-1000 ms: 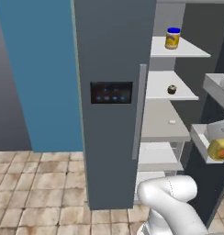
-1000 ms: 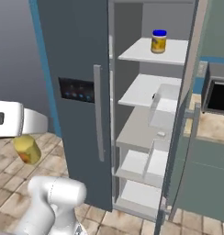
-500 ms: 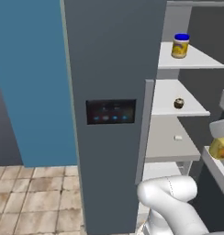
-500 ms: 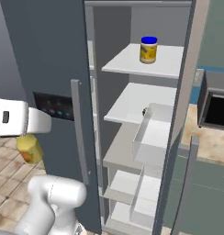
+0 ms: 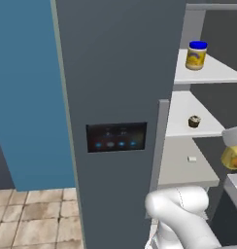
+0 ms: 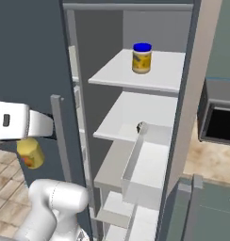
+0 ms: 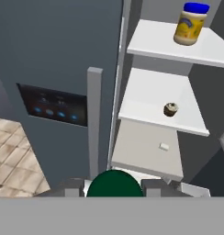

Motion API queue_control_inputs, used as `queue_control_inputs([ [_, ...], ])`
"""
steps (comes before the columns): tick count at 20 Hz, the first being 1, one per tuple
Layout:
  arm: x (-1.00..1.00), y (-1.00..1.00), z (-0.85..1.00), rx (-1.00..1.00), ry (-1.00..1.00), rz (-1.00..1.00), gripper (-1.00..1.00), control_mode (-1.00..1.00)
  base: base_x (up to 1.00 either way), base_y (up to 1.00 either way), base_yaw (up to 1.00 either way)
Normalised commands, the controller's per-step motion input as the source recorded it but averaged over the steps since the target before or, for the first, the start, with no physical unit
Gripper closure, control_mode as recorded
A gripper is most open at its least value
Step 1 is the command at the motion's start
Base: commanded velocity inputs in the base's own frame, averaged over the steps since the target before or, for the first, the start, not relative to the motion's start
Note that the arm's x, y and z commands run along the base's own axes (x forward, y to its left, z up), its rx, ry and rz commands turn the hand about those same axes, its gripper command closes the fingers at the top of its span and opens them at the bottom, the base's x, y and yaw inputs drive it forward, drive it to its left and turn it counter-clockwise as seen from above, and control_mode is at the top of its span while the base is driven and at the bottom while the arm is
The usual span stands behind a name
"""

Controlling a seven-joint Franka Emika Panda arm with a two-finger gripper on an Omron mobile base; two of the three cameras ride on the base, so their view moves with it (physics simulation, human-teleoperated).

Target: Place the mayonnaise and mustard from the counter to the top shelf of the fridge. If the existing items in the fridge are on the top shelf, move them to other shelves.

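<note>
Gripper [image 7: 114, 190] clamped on the mustard [image 6: 30, 153]; in the hand view the green cap [image 7: 114, 183] sits between the two dark fingertips [image 7: 73, 187]. Right base view shows the yellow bottle hanging under the white hand, out in front of the closed left door, beside its long grey handle [image 6: 60, 136]. Left base view catches the same bottle at the right edge [image 5: 233, 157], level with the gap between the second and third shelves.

Fridge [image 5: 115, 87]: dark grey, right side open, white interior. Black panel [image 5: 116, 137] with blue lights on the closed door.

Mayonnaise [image 6: 142, 58] stands upright on the top shelf [image 6: 159, 77], blue lid up, about mid-depth and roughly mid-width in the right base view. In the hand view the jar [image 7: 191, 24] looks tilted, which is the camera's roll; it stands about midway back on the shelf. Nothing else seen on that shelf.

Cupcake [image 7: 170, 109] on the second shelf [image 7: 146, 98], near the front edge and right of middle, well apart from the jar above. Left base view has it [image 5: 194, 121] close to the front right corner. In the right base view just a dark sliver shows [image 6: 140, 127] behind the rim of a white bin [image 6: 145, 167].

White block [image 7: 164, 146] lies on the third shelf [image 7: 141, 147], a greyer slab, near its front right part; same in the left base view [image 5: 191, 158].

Tiled floor [image 5: 28, 219] at lower left, blue wall [image 5: 23, 87] behind the fridge. Beige worktop [image 6: 206, 160] and a black opening [image 6: 220, 124] at the right of the right base view.
</note>
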Motion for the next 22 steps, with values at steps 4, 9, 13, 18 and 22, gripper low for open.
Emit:
queue_control_inputs([
  [4,0.00,0.00,0.00,0.00,0.00,0.00,1.00,1.00,0.62,-0.04,-0.12],
  [9,0.00,0.00,0.00,0.00,0.00,0.00,1.00,1.00,0.58,-0.19,-0.15],
  [13,0.00,0.00,0.00,0.00,0.00,0.00,1.00,1.00,0.51,-0.30,-0.14],
  [18,0.00,0.00,0.00,0.00,0.00,0.00,1.00,1.00,0.50,-0.41,-0.11],
  [22,0.00,0.00,0.00,0.00,0.00,0.00,1.00,1.00,0.44,-0.58,-0.02],
])
